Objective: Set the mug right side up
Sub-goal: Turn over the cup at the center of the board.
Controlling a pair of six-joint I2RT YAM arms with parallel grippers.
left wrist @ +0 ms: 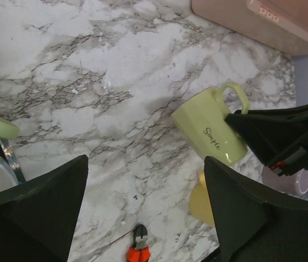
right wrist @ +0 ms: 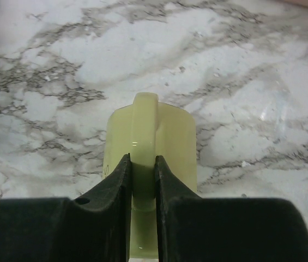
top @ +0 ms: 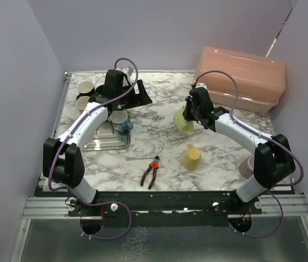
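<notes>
Left wrist view: my left gripper (left wrist: 145, 164) hangs spread wide above the tabletop (left wrist: 115, 65). To its right the pale green mug (left wrist: 208, 128) is tilted, its long axis slanting (handle (right wrist: 144, 117) uppermost), and my right gripper (right wrist: 142, 164) pinches that handle.

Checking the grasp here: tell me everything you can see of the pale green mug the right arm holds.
The pale green mug looks glossy ceramic, with a loop handle and "Simple" printed on its side. It is tilted over the marble table, and the right hand is shut on its handle. Whether it touches the table is unclear.
</notes>
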